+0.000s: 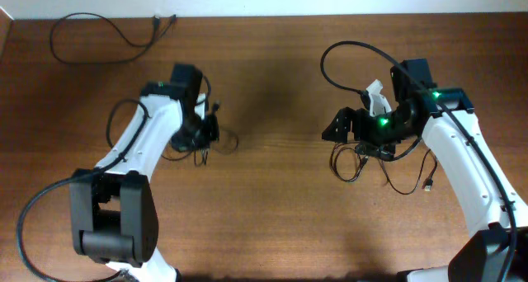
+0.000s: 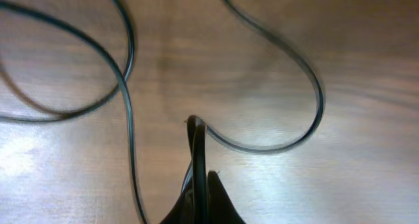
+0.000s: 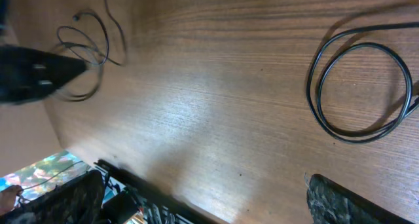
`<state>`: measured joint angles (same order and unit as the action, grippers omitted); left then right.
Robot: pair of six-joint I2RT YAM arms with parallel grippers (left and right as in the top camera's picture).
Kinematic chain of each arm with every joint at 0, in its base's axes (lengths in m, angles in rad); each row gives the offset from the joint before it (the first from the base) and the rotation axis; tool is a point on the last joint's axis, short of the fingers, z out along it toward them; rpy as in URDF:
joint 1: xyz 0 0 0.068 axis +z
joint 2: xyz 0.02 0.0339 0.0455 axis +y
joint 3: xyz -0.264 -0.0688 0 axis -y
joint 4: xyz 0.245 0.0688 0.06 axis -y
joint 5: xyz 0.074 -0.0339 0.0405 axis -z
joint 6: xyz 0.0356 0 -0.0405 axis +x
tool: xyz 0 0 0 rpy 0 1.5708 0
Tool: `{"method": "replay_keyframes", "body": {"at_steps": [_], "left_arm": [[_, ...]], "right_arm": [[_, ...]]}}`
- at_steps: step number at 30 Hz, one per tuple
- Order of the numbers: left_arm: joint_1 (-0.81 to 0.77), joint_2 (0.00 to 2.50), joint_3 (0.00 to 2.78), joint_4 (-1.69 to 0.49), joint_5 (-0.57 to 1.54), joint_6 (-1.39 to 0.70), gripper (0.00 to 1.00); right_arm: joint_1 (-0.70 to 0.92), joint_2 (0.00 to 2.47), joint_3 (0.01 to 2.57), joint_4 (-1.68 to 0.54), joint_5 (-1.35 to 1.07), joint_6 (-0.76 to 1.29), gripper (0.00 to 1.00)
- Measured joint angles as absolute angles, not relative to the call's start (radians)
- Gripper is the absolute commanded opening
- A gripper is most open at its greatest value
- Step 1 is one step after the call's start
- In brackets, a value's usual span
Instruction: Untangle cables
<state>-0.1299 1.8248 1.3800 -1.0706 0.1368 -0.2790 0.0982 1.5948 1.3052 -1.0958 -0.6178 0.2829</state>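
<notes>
Now left gripper (image 2: 198,181) jaws pinch one cable (image 2: 298,63), right gripper (image 1: 340,127) jaws spread; next, likely carrying it to the cable at the back left

L arm (image 1: 136,142) / R arm (image 1: 462,158): white links, blk joints | blk wiring (image 1: 19,237) | green LEDs (image 1: 435,93) | L gripper (image 2: 197,135) blk

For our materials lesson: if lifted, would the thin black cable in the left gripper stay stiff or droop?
Probably droop: the cable lies in loose curves. Likely light, being so thin. It might slip, since the left gripper pinches one narrow spot.
</notes>
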Motion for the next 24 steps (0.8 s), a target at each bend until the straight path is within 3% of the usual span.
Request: {"method": "replay_keyframes", "body": {"at_steps": [7,11,16,24], "left_arm": [[-0.095,1.823,2.040,-1.309,0.236,-0.279,0.00],[0.037,1.823,2.378,-1.292,0.292,-0.335,0.00],[0.212,1.821,2.517,-1.178,0.379,-0.430,0.00],[0.276,1.825,2.517,-1.116,0.366,-0.452,0.00]], "right_arm": [[0.098,1.595,1.305,-1.095,-0.618,0.282,0.98],[0.098,1.595,1.305,-1.094,-0.618,0.281,0.99],[0.098,1.595,1.305,-1.092,-0.618,0.280,0.98],[0.098,1.595,1.305,-1.092,-0.618,0.280,0.99]]}}
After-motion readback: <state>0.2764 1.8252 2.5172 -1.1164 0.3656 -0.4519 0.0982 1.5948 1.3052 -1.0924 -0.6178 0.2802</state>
